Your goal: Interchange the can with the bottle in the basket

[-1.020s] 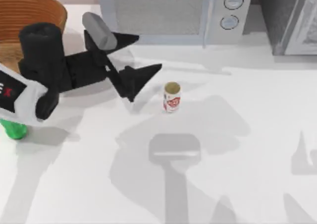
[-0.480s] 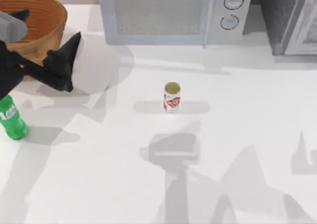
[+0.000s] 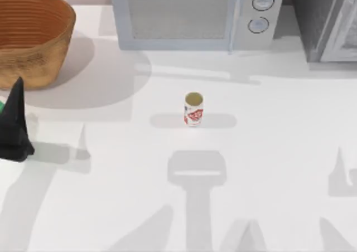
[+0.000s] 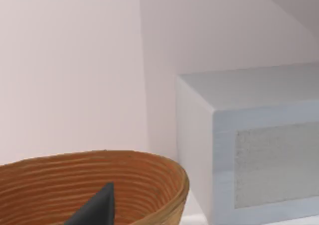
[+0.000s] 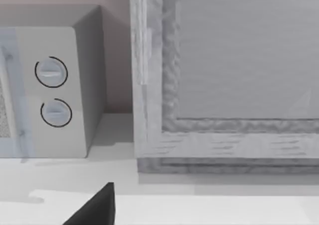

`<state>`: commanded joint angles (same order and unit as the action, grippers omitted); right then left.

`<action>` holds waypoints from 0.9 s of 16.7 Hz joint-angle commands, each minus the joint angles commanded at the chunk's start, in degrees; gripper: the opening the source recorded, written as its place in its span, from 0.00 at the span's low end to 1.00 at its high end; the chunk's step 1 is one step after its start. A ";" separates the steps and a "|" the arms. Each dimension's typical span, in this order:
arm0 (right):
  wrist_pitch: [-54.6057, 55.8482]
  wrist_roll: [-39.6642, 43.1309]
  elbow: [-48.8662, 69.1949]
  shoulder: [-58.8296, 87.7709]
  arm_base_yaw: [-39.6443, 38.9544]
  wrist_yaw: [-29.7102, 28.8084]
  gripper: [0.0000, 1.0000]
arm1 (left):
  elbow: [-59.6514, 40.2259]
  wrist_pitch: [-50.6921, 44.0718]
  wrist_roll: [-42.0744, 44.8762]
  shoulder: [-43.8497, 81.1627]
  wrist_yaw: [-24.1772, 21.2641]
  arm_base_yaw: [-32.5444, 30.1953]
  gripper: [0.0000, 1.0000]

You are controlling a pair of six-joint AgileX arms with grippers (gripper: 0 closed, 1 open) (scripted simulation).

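Findings, top view. The can (image 3: 193,110) stands upright near the centre of the table (image 3: 268,168), at about 4 o'clock from the basket (image 3: 33,40) and well apart from it. The basket sits at the table's far left corner, its inside bare in what the frames show. Of the bottle, only a green sliver (image 3: 1,103) shows at the left edge, just beside the dark finger of your left gripper (image 3: 14,126); I take it for the bottle, but too little shows to be sure, or to tell whether it is upright. A microwave (image 3: 195,15) stands at 12 o'clock from the can.

Grippers. Your left gripper is at the table's left edge, at about 6 o'clock from the basket. One fingertip (image 4: 94,210) shows in the left wrist view against the basket wall; I cannot tell whether its jaws are parted or closed. The same holds for your right gripper (image 5: 94,207), which faces the grey framed cabinet.

Handling, as judgement. The can is likely light, with a thin wall and a smooth skin: it may dent or slip. Take it at mid-height across the body, squarely, with modest force, and clear the basket rim before lowering.
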<state>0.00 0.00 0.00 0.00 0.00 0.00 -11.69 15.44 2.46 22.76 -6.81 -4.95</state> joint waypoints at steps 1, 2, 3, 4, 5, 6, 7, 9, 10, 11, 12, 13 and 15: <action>0.00 0.00 0.00 0.00 0.00 0.00 1.00 | 1.71 -2.23 -0.34 -4.83 1.15 0.40 1.00; 0.00 0.00 0.00 0.00 0.00 0.00 1.00 | 3.31 -4.57 -0.70 -9.06 2.13 0.92 1.00; 0.00 0.00 0.00 0.00 0.00 0.00 1.00 | 4.89 -6.90 -1.07 -12.69 3.04 1.54 1.00; 0.00 0.00 0.00 0.00 0.00 0.00 1.00 | 6.47 -9.14 -1.43 -15.79 3.93 2.24 1.00; 0.00 0.00 0.00 0.00 0.00 0.00 1.00 | 8.02 -11.23 -1.77 -18.35 4.78 2.99 1.00; 0.00 0.00 0.00 0.00 0.00 0.00 1.00 | 9.50 -13.09 -2.07 -20.37 5.58 3.72 1.00; 0.00 0.00 0.00 0.00 0.00 0.00 1.00 | 10.72 -14.41 -2.29 -21.72 6.23 4.37 1.00; 0.00 0.00 0.00 0.00 0.00 0.00 1.00 | 11.69 -15.44 -2.46 -22.76 6.81 4.95 1.00; 0.00 0.00 0.00 0.00 0.00 0.00 1.00 | 11.69 -15.44 -2.46 -22.76 6.81 4.95 1.00; 0.00 0.00 0.00 0.00 0.00 0.00 1.00 | 11.69 -15.44 -2.46 -22.76 6.81 4.95 1.00; 0.00 0.00 0.00 0.00 0.00 0.00 1.00 | 11.69 -15.44 -2.46 -22.76 6.81 4.95 1.00; 0.00 0.00 0.00 0.00 0.00 0.00 1.00 | 11.56 -15.34 -2.40 -22.55 6.72 4.74 1.00; 0.00 0.00 0.00 0.00 0.00 0.00 1.00 | 11.64 -14.92 -2.40 -21.94 6.76 4.86 1.00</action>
<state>0.00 0.00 0.00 0.00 0.00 0.00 -0.05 0.52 0.06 0.81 -0.05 -0.09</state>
